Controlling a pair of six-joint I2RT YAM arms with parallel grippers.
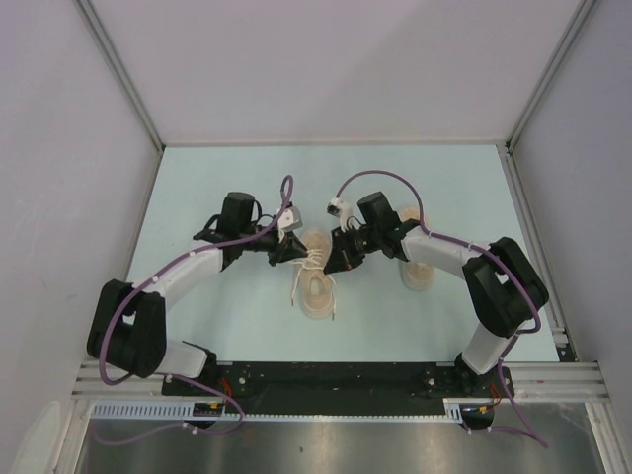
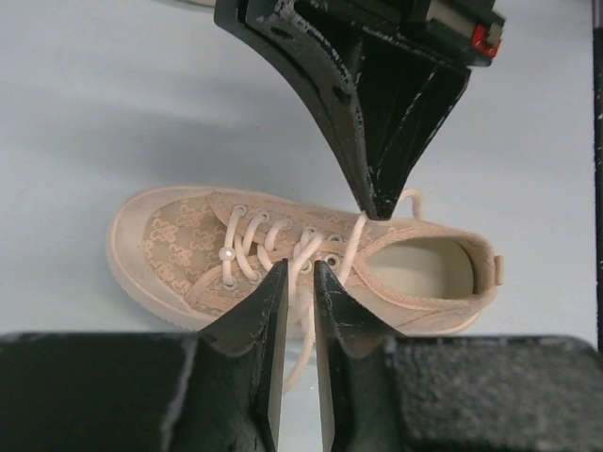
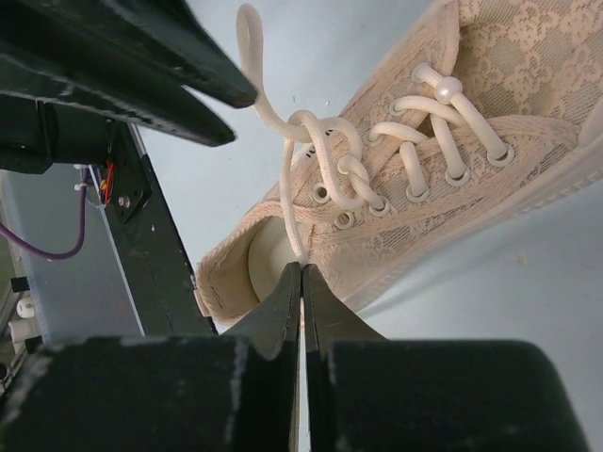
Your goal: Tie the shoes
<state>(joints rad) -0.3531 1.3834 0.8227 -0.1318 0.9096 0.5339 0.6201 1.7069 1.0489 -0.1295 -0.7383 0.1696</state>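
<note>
One beige sneaker (image 1: 318,291) lies in the middle of the table with its off-white laces loosely crossed. My left gripper (image 1: 294,253) is at its left side and my right gripper (image 1: 336,259) at its right. In the left wrist view the shoe (image 2: 188,245) lies on its sole, and my left gripper (image 2: 300,268) is slightly open by the laces, holding no strand. In the right wrist view my right gripper (image 3: 301,268) is shut on a lace strand (image 3: 290,202) above the shoe's opening (image 3: 452,169). The second sneaker (image 1: 417,272) lies partly under the right arm.
The pale blue table (image 1: 227,178) is walled by white panels with metal rails at the back and sides. The right gripper's black fingers (image 2: 377,141) hang just above the shoe in the left wrist view. The left gripper's fingers (image 3: 141,66) cross the right wrist view's top left.
</note>
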